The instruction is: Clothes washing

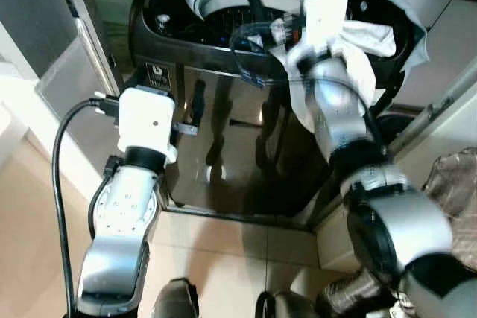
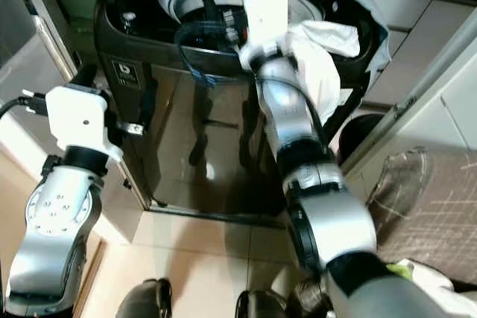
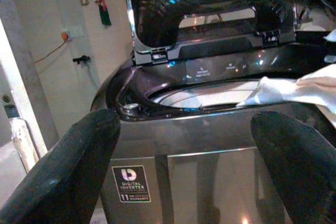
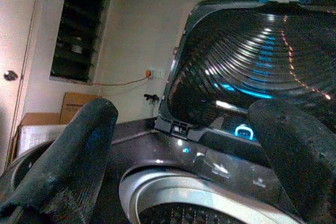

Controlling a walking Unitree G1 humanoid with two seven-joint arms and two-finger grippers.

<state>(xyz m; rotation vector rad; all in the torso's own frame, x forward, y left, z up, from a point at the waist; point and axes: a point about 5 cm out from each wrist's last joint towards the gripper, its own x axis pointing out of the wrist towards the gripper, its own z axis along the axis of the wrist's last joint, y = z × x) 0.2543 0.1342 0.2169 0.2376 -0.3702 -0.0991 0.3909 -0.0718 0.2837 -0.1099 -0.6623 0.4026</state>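
A dark top-loading washing machine (image 1: pixel 223 124) stands before me with its lid (image 3: pixel 210 3) raised and its drum (image 1: pixel 223 5) exposed. A white cloth (image 1: pixel 365 42) lies draped over the machine's right rim, against my right forearm. My right gripper (image 4: pixel 184 156) is held over the drum opening, open, with nothing between its fingers (image 4: pixel 68 150). My left gripper (image 3: pixel 184 166) is lower, in front of the machine's left front corner. It is open and holds nothing, pointing at the front panel and its inverter label (image 3: pixel 131 184).
A grey panel (image 1: pixel 67 72) stands close on the left of the machine. On the right are a pale counter front (image 1: pixel 447 27) and a mesh basket (image 2: pixel 402 184) on the floor. Beige floor tiles (image 1: pixel 223 251) lie between me and the machine.
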